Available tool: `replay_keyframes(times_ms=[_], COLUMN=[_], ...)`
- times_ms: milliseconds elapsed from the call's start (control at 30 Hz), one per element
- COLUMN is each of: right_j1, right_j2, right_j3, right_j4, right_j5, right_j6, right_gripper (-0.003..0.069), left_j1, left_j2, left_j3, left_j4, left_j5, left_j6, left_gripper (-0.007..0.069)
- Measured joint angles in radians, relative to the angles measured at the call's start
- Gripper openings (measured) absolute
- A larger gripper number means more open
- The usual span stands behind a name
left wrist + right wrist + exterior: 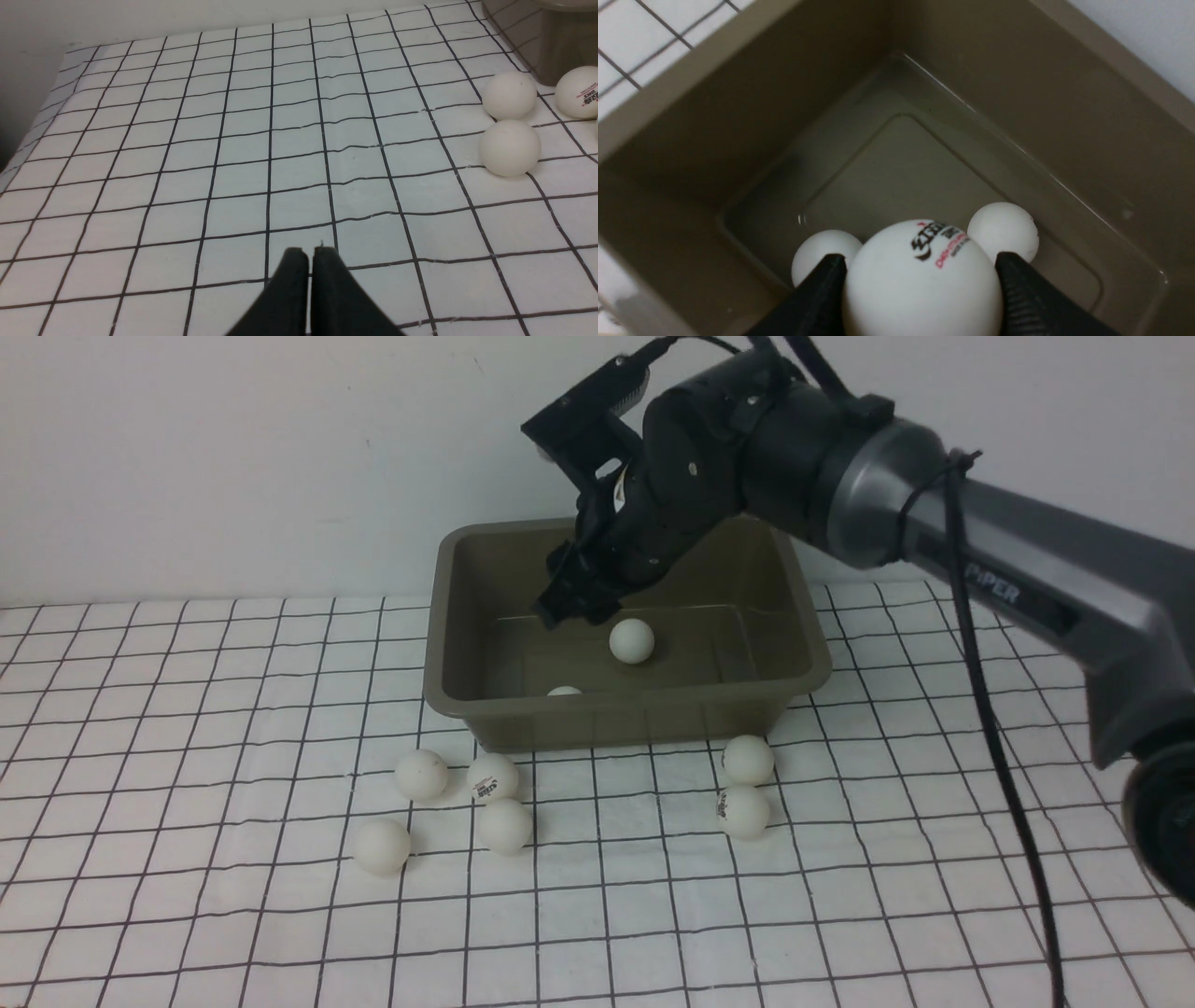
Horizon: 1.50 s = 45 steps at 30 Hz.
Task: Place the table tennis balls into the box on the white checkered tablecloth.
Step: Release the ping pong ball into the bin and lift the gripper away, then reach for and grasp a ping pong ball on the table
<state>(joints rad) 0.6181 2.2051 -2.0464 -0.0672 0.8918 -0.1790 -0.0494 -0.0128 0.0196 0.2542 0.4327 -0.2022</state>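
The olive-grey box (448,695) stands on the white checkered tablecloth (187,709). My right gripper (920,261) hangs inside the box (714,107), shut on a table tennis ball (920,289) with a printed logo. Two more balls (1004,228) (822,252) lie on the box floor below it. In the front view the right gripper (574,602) hides the held ball; one ball (632,640) rests mid-box, another (564,691) peeks over the front wall. Several balls lie on the cloth in front of the box (421,775) (748,760). My left gripper (310,252) is shut and empty, low over bare cloth.
The right arm (1027,569) reaches in from the right above the cloth. A white wall runs behind the box. In the left wrist view three balls (510,147) lie near the box corner (551,42), and the cloth's edge drops off on the far side.
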Motion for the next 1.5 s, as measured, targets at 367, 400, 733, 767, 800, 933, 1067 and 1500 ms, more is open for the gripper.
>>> replay_keyframes(times_ms=[367, 400, 733, 767, 800, 933, 1067, 1500], right_j1=[-0.022, -0.022, -0.024, -0.024, -0.024, -0.024, -0.024, -0.024], right_j2=[0.075, 0.075, 0.030, 0.021, -0.007, -0.132, -0.281, -0.572], right_j3=[-0.029, -0.053, -0.396, -0.399, -0.401, -0.341, -0.169, 0.524], right_j4=[-0.084, -0.090, -0.094, -0.089, -0.080, -0.076, -0.089, -0.080], right_j5=[0.039, 0.072, 0.356, 0.357, 0.361, 0.368, 0.369, 0.336], right_j6=[0.215, 0.235, 0.284, 0.284, 0.284, 0.284, 0.284, 0.424], right_gripper=[0.0520, 0.0523, 0.0528, 0.0528, 0.0525, 0.0496, 0.0468, 0.0461], left_j1=[0.000, 0.000, 0.000, 0.000, 0.000, 0.000, 0.000, 0.000], left_j2=[0.000, 0.000, 0.000, 0.000, 0.000, 0.000, 0.000, 0.000], left_j3=[0.000, 0.000, 0.000, 0.000, 0.000, 0.000, 0.000, 0.000], left_j4=[0.000, 0.000, 0.000, 0.000, 0.000, 0.000, 0.000, 0.000], left_j5=[0.000, 0.000, 0.000, 0.000, 0.000, 0.000, 0.000, 0.000], left_j6=[0.000, 0.000, 0.000, 0.000, 0.000, 0.000, 0.000, 0.000], left_gripper=[-0.0004, -0.0004, -0.0004, -0.0004, -0.0004, -0.0004, -0.0004, -0.0004])
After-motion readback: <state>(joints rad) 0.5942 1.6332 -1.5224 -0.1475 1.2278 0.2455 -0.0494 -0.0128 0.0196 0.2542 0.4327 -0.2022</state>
